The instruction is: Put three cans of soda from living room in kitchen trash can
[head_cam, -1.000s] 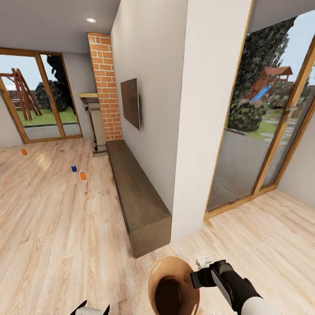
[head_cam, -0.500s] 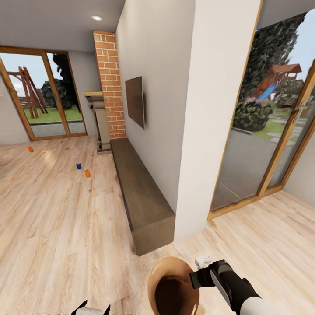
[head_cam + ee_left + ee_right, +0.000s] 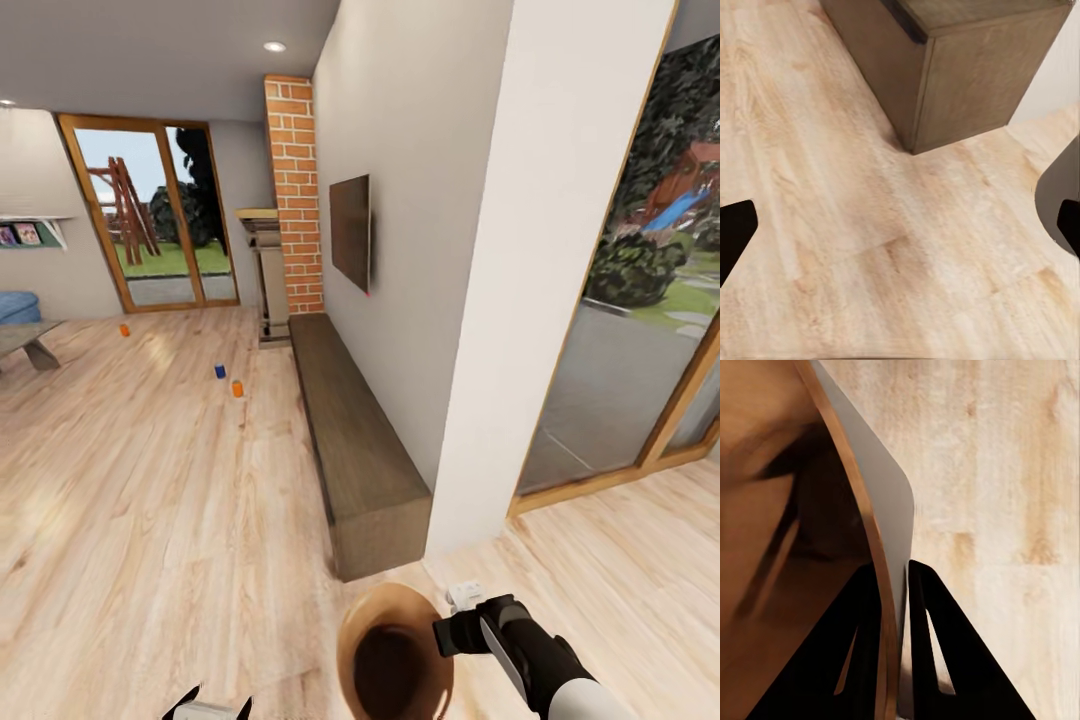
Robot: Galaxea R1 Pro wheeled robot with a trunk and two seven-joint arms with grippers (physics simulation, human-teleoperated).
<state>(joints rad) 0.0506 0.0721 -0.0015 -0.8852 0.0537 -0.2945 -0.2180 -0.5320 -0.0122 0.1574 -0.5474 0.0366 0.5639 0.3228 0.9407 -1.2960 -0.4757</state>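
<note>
3 soda cans on the wood floor left of the long dark low cabinet [image 3: 355, 440]: 2 orange cans [image 3: 237, 389] [image 3: 124, 329], 1 blue can [image 3: 219, 371]. 1 trash can [image 3: 372, 610] in my right gripper. 1 brick fireplace [image 3: 295, 195] at the cabinet's far end.

Open wood floor [image 3: 150, 500] stretches toward the three cans [image 3: 220, 371] (small, far off); the long dark cabinet [image 3: 355, 450] and white pillar [image 3: 530, 300] block the right.
</note>
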